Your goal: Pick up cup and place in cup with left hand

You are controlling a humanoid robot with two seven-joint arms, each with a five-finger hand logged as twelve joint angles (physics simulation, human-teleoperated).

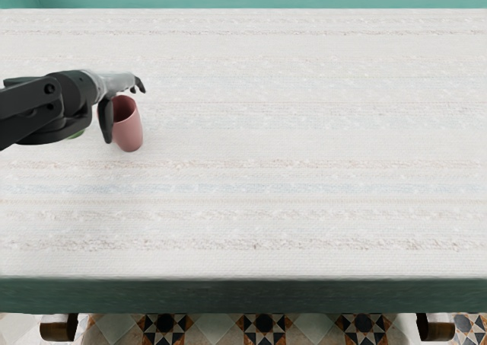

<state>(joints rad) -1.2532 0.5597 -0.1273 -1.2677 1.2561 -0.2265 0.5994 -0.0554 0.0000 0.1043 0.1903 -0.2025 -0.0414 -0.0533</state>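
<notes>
My left hand (124, 103) reaches in from the left edge over a pink cup (131, 134), palm side toward it. The dark thumb hangs down at the cup's left side, overlapping its rim in view, and the fingers extend above and past the far rim with their tips bent down. Thumb and fingers are apart, with no clear grip on the cup. The cup looks about upright on the table. Beneath the forearm a sliver of something green (77, 135) shows; most of it is hidden, so I cannot tell whether it is the other cup.
A pale striped cloth covers the table (289, 147), whose dark green front edge (243, 295) runs across the lower part of the view. The left forearm hides part of the table's left side.
</notes>
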